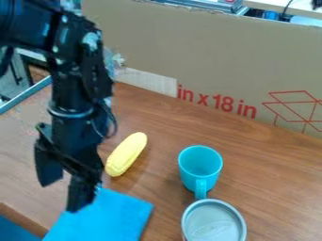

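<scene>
The black gripper [65,188] hangs at the left, its two fingers spread apart with nothing seen between them. One fingertip overlaps the upper left part of a blue cloth [110,219] at the bottom. Just right of the gripper lies a yellow corn cob [126,154], tilted on the wooden table. A turquoise cup [200,165] stands upright right of the corn, its handle pointing toward the front. Below the cup is a grey round container [214,223], close to the handle.
A large cardboard panel [213,56] rises along the back of the wooden table [270,174]. In the lower left corner is another blue piece [14,230], beside a brown edge.
</scene>
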Robot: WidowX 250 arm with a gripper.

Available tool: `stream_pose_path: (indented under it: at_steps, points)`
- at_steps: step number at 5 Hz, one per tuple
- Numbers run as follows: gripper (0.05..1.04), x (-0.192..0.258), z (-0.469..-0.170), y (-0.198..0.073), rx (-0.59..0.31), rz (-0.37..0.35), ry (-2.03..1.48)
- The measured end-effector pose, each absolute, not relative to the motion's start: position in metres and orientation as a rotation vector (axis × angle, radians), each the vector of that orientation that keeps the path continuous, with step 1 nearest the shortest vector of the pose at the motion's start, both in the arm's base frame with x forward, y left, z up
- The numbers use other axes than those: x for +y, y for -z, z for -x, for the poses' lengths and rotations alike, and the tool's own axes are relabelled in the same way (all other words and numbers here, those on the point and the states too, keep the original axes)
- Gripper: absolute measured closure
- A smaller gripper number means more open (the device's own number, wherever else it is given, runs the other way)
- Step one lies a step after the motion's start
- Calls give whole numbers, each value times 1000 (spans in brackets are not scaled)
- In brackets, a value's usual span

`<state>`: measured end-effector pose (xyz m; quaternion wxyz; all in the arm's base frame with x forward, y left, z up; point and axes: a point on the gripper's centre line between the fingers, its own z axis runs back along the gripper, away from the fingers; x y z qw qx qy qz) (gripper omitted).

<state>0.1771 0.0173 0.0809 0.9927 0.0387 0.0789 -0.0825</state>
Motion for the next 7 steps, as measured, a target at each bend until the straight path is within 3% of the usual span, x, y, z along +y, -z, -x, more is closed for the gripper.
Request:
stream_pose_path:
  at_steps: [1, 5, 6, 7]
  points:
    - [83, -1, -174, -71, 169, -79, 217]
    - [83, -4, -175, -24, 294, -63, 251]
    - [83, 10, -177, -16, 294, -38, 227]
    - [83, 34, -182, -14, 310, -61, 172]
